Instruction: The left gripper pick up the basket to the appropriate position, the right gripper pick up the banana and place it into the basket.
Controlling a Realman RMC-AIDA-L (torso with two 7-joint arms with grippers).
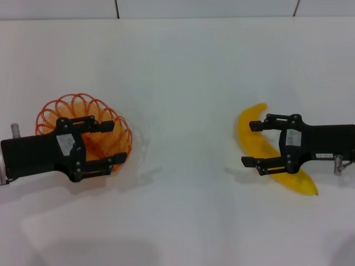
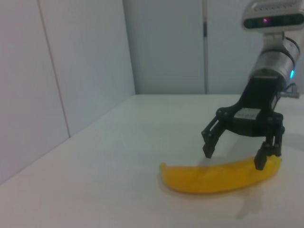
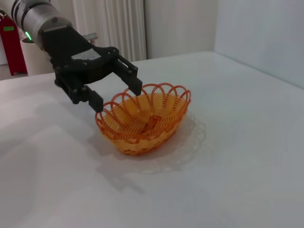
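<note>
The orange wire basket [image 1: 55, 111] sits on the white table at the left; it also shows in the right wrist view [image 3: 164, 124]. My left gripper [image 1: 118, 143] is open and hovers over the basket's side rim, one finger above the inside and one by the outer edge, holding nothing; the right wrist view shows it too [image 3: 116, 96]. The yellow banana [image 1: 248, 133] lies on the table at the right. My right gripper [image 1: 247, 143] is open and low over the banana's middle, fingers astride it. The left wrist view shows that gripper [image 2: 233, 156] just above the banana [image 2: 204, 179].
The white table [image 1: 183, 83] stretches between basket and banana with nothing on it. A pale wall runs along the far edge [image 1: 177, 8]. The right wrist view shows a red object [image 3: 12, 42] standing beyond the table.
</note>
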